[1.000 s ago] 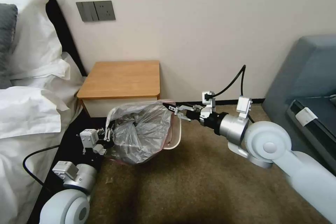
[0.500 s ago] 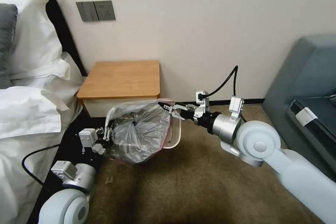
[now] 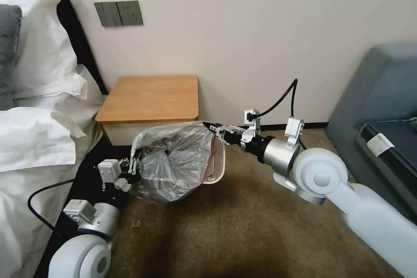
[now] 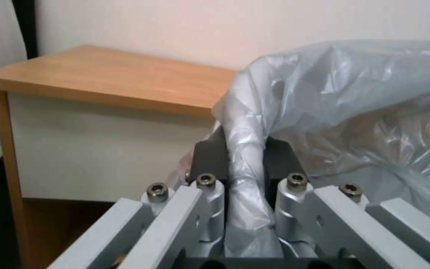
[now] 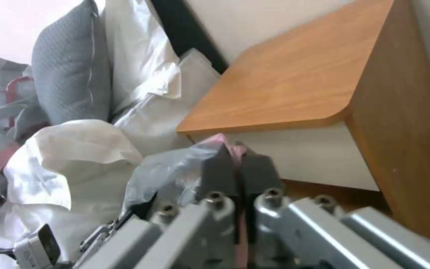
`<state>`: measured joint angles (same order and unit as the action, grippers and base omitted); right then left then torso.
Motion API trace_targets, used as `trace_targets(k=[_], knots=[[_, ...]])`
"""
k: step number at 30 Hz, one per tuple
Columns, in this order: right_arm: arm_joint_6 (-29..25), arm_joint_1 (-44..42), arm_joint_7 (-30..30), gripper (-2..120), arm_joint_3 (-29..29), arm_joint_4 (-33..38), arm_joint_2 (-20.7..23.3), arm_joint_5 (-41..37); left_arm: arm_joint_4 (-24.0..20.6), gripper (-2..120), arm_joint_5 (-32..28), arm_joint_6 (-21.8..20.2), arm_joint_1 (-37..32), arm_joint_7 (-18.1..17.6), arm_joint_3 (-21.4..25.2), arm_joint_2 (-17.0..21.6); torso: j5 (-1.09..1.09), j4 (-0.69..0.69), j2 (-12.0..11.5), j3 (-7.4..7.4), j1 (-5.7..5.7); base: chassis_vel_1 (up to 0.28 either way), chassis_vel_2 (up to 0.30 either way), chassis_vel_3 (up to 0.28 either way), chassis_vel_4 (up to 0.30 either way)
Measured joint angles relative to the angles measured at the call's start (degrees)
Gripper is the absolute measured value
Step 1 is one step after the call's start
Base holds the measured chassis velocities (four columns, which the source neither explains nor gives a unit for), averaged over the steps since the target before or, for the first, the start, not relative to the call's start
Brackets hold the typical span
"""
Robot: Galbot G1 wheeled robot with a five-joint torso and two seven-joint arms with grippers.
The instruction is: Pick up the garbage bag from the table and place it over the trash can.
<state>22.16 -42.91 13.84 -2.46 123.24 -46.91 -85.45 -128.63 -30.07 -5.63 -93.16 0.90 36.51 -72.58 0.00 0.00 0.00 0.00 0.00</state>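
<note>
Stretching is the step in hand: in the head view the left gripper and the right gripper pinch opposite edges of the garbage bag, which hangs between them, crinkled and translucent grey, over the trash can in front of the table. The left wrist view shows the left jaws clamped on a bunched edge of film. The right wrist view shows the right jaws closed on the pink-tinted hem. Next, the mouth likely needs lowering around the rim.
</note>
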Motion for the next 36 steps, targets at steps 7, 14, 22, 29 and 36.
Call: trace_targets(k=[7,14,22,29,36], knots=[[-0.05,0.78,0.07,0,0.16,-0.19,0.82,-0.40,-0.01,9,0.01,-0.02,0.13,0.09,-0.14,-0.08,0.00,0.00,0.00,0.00,0.00,0.000,0.000,0.000,0.000],[0.34,3.57,-0.18,0,-0.70,-2.03,1.98,-1.00,0.02,9,-0.04,-0.01,-0.04,0.73,-0.17,-0.22,0.00,0.00,0.00,0.00,0.00,0.000,0.000,0.000,0.000],[2.62,6.57,-2.70,0,-3.95,-4.71,6.26,-2.46,-0.45,9,-1.67,0.03,-0.20,1.11,0.41,-0.51,0.01,0.00,0.00,0.00,0.00,0.000,0.000,0.000,0.000],[4.89,6.47,-4.03,0,-4.21,-6.56,8.30,-4.53,-0.48,9,-3.98,0.32,0.12,2.32,0.95,-0.66,0.00,0.00,0.00,0.00,0.00,0.000,0.000,0.000,0.000],[5.67,3.83,-2.89,10,-0.05,-6.03,8.56,-5.23,0.33,9,-4.15,0.99,0.54,2.59,1.23,-0.78,-0.01,0.00,0.00,0.00,0.00,0.000,0.000,0.000,0.000]])
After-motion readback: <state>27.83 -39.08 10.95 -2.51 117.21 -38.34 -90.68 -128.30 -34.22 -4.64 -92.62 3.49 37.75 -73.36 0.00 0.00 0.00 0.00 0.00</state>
